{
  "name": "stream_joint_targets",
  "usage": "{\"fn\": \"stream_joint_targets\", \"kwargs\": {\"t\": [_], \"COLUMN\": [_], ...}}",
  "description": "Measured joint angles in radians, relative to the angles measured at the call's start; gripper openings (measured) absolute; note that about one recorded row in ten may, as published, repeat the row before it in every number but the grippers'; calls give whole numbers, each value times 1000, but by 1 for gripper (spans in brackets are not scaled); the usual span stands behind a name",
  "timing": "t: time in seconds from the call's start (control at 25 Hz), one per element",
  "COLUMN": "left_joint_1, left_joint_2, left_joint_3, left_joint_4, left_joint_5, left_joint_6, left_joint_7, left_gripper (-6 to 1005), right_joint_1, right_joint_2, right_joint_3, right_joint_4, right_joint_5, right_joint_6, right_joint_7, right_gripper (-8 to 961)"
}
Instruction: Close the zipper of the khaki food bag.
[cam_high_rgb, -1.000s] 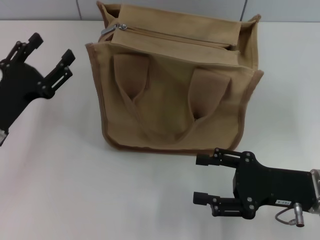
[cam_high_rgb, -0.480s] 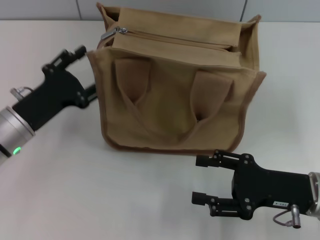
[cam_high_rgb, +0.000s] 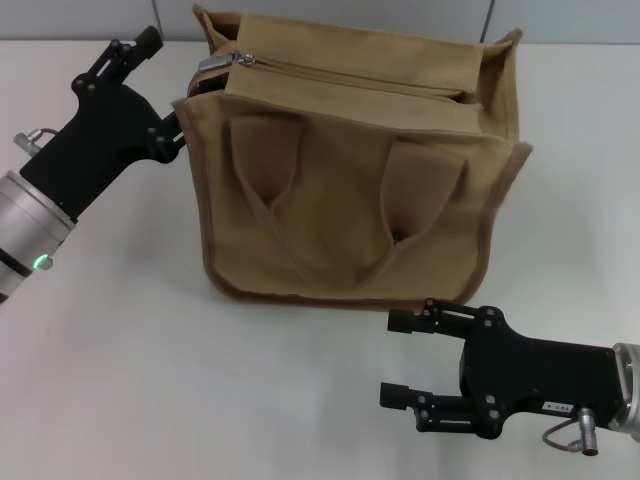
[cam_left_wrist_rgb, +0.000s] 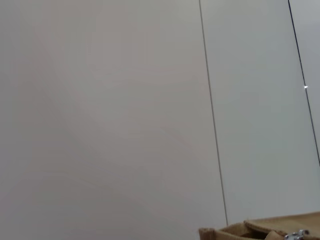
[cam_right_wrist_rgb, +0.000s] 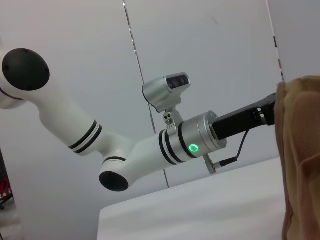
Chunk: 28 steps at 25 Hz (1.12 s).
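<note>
White tabletop meets grey panelled wall. On it, toward 12 o'clock, stands the boxy tan canvas bag. Its zipper runs 9 to 3 o'clock, silver pull at 9. Left tool, spread, flanks that corner; right tool, open, hovers at 5 o'clock.

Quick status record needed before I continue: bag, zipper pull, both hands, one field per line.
bag: khaki food bag standing upright on the white table, handles hanging down its near face
zipper: zipper runs along the bag's top; its silver pull tab sits at the end on the robot's left
left hand: left hand open, at the bag's upper left corner, close to the pull tab; contact cannot be told
right hand: right hand open, holding nothing, low over the table in front of the bag
</note>
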Motion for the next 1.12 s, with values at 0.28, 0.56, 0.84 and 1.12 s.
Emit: {"fn": "stream_joint_targets", "kwargs": {"t": [0.28,0.56,0.84,1.12], "left_joint_1": [-19,-31,-23,-23], "left_joint_2": [0,1,1,1], "left_joint_3": [-38,-144,-141,-146], "left_joint_4": [-28,-95,-106,-126], "left_joint_5": [-4,-6,0,-2], "left_joint_6": [-2,20,47,49], "left_joint_7": [1,2,3,3], "left_gripper": [799,769,727,686], "right_joint_1": [-1,4,4,-8], "right_joint_2": [0,-1,-2,-2], "right_joint_3": [1,1,1,2], "right_joint_4": [0,0,-2,0], "right_joint_5": [19,23,29,99], "right_joint_6": [7,7,9,4], "right_joint_7": [0,0,0,0], "right_gripper": [753,753,752,751]}}
